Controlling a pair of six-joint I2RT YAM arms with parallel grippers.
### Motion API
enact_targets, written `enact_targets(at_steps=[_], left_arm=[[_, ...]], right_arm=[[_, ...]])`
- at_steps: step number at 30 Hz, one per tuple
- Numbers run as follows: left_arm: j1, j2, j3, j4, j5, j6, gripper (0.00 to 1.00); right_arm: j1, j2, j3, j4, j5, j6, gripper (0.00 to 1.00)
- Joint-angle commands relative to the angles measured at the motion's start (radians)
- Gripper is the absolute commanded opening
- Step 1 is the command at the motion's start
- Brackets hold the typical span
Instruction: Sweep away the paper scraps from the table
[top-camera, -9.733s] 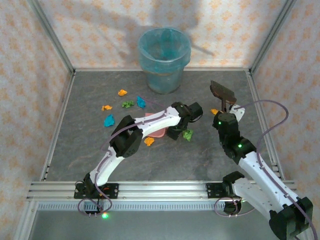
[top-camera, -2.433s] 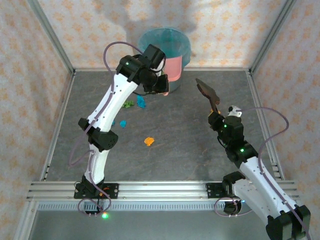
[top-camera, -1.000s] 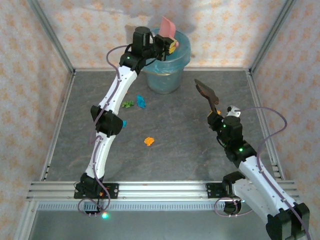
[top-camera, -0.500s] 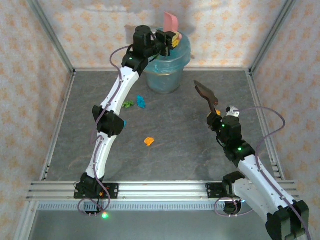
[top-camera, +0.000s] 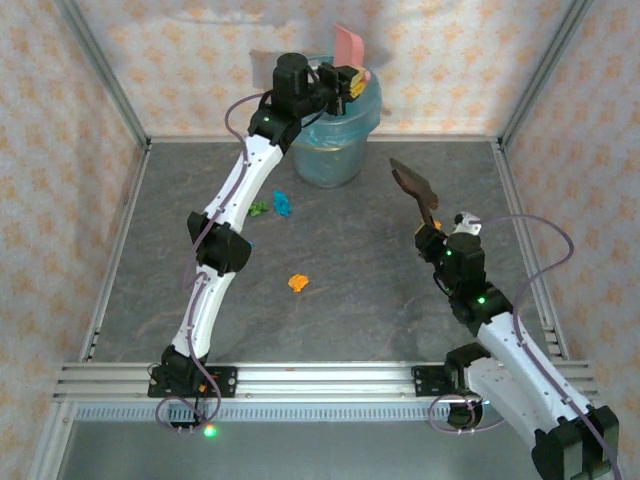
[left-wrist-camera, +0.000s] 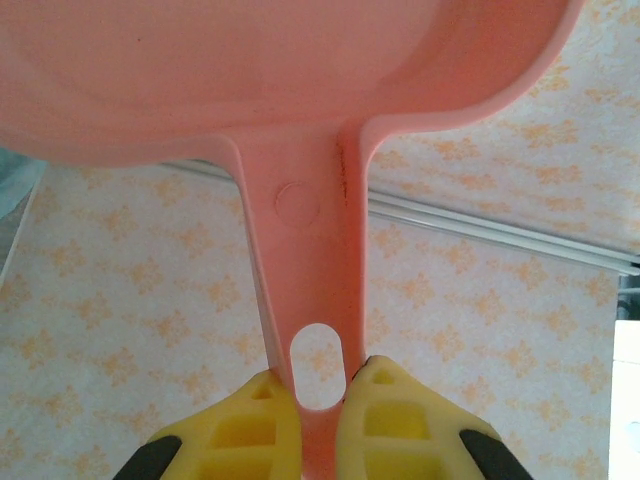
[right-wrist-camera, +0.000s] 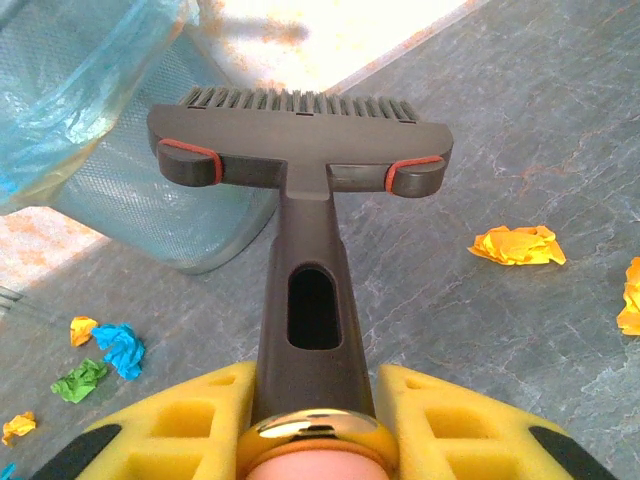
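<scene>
On the left half of the table (top-camera: 380, 320), we find the left arm (top-camera: 238, 185) stretched from its base toward the back wall (top-camera: 200, 50). Beside its forearm two of the paper scraps (top-camera: 283, 205) lie close together on the dark surface: a green scrap (top-camera: 258, 208) and, just to its right, a blue scrap (top-camera: 282, 202). Nearer to us and a little further right, an orange scrap (top-camera: 298, 283) lies alone in the open middle of the table, well apart from both grippers. At the back, we see the left gripper (top-camera: 343, 82) held above the rim of the blue-lined bin (top-camera: 330, 150), away from every scrap on the table. In the left wrist view its yellow pads (left-wrist-camera: 240, 430) press in on either side of the handle of the pink dustpan (left-wrist-camera: 300, 70), pinching it, with the pan raised against that wall. Further right, the right gripper (top-camera: 432, 230) stands over the right half of the table, its yellow fingers (right-wrist-camera: 180, 430) clamped around the handle of a dark brush (right-wrist-camera: 300, 140) whose head angles toward the bin. In the right wrist view we make out the green and blue scraps with small orange bits (right-wrist-camera: 82, 328) to the left of the brush handle, near the bin's base. A second orange scrap (right-wrist-camera: 517, 244) lies on the table just right of the brush head, near it but not touching, and we note another orange piece (right-wrist-camera: 632, 295) at the right edge of that view.
</scene>
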Motion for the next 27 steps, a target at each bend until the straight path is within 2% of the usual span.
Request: enact_targets(at_steps=[1, 9, 15, 18, 23, 27], left_arm=[[-0.026, -0.091, 0.031, -0.031, 0.011, 0.088, 0.0], [-0.092, -0.173, 0.031, -0.209, 0.082, 0.332, 0.0], [-0.166, -0.258, 0.029, -0.422, 0.11, 0.586, 0.0], [-0.207, -0.326, -0.024, -0.555, 0.101, 0.727, 0.0], [-0.294, -0.531, -0.345, -0.629, 0.026, 0.96, 0.0], [-0.312, -0.737, -0.662, -0.624, -0.027, 1.066, 0.0]], right_arm=[[-0.002, -0.036, -0.006, 0.048, 0.049, -0.017, 0.0], [-0.002, -0.073, -0.011, 0.019, 0.115, -0.007, 0.0], [-0.003, -0.086, 0.0, -0.044, 0.213, 0.016, 0.0], [-0.002, -0.083, 0.01, -0.074, 0.247, 0.029, 0.0], [-0.004, -0.075, 0.032, -0.123, 0.283, 0.036, 0.0], [-0.007, -0.067, 0.051, -0.157, 0.304, 0.041, 0.0]])
